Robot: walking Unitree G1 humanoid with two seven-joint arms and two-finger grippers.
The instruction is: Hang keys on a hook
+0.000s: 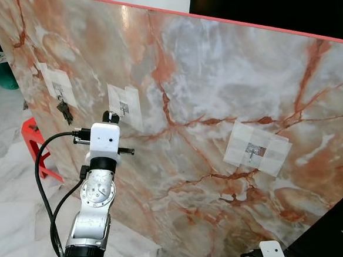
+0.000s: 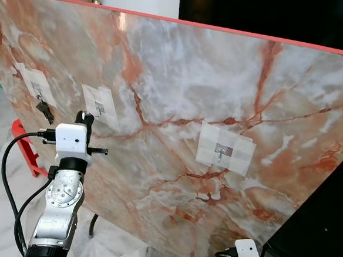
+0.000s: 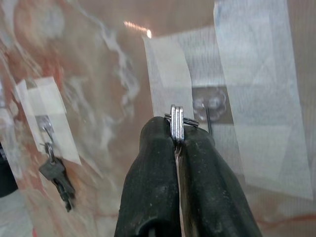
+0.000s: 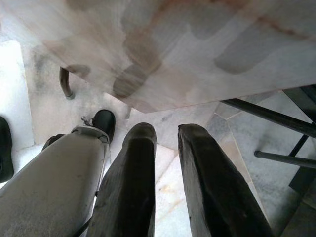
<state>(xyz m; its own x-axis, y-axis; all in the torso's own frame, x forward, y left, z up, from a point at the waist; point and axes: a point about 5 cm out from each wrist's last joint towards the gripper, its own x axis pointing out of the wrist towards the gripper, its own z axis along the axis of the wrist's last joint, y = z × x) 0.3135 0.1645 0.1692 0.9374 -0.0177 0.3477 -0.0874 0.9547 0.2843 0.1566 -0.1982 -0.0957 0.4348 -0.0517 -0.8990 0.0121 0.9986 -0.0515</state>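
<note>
Left gripper jaws pinched on a metal key ring, held edge-on just before the middle hook; whether ring and hook touch cannot be told; that hook sits on a taped patch on the tilted marble panel; at nine o'clock from it, a second taped hook carries a bunch of dark keys hanging free; a third taped hook lies well apart at four o'clock across the panel; red stool by the panel's lower left edge; right gripper hangs low beneath the panel's lower edge, jaws slightly spread, holding nothing, pale floor tiles below.
</note>
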